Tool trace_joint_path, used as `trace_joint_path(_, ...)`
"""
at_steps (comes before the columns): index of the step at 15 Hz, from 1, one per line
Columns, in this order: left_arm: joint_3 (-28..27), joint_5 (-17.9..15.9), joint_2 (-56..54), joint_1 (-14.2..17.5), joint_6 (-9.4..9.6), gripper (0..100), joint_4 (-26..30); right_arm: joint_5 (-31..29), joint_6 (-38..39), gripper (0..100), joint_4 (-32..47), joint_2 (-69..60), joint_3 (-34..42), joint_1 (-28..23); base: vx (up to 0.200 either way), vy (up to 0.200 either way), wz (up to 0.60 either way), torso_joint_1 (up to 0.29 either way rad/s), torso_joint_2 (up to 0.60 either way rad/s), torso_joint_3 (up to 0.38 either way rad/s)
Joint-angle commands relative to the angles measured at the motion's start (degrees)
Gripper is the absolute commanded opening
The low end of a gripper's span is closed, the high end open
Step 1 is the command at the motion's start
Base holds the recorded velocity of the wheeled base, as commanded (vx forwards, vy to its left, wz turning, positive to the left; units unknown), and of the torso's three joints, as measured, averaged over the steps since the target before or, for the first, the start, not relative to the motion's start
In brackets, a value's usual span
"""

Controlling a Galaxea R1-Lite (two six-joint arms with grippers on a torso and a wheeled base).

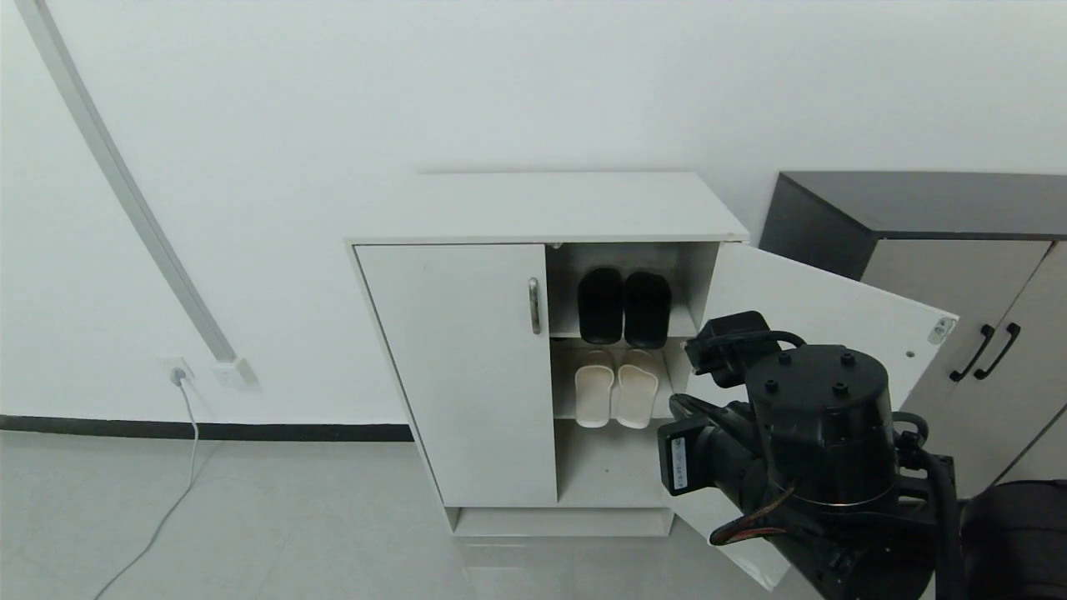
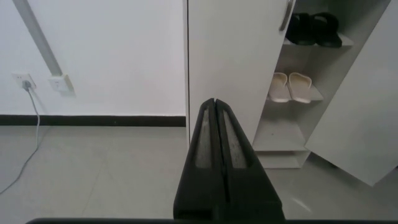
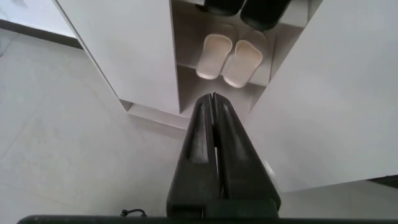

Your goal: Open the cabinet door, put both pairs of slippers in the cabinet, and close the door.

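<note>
Cabinet [image 1: 550, 208] white, door [image 1: 842, 312] open, black slippers [image 1: 623, 307] shelved above white slippers [image 1: 615, 390], both jaws together.

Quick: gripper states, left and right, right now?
Left gripper: closed, holding nothing.
Right gripper: closed, holding nothing.

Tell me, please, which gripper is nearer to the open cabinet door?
Right. The right gripper sits close beside the open door; the left gripper is farther back, in front of the closed door.
</note>
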Motion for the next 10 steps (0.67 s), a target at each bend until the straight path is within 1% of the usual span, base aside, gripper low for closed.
trace_joint_path(1,0.01,0.02,0.07,0.04,-0.02,0,0.00,0.00,-0.01,0,-0.03,-0.02,0.08,0.02,0.000,0.000,0.00,0.188,-0.51,-0.310)
trace_joint_path(7,0.01,0.02,0.07,0.04,-0.02,0,0.00,0.00,-0.01,0,-0.03,0.07,0.34,0.20,0.000,0.000,0.00,0.219,-0.53,-0.313)
trace_joint_path(10,0.01,0.02,0.07,0.04,-0.02,0,0.00,0.00,-0.01,0,-0.21,-0.11,0.34,0.20,0.000,0.000,0.00,0.251,-0.57,-0.321)
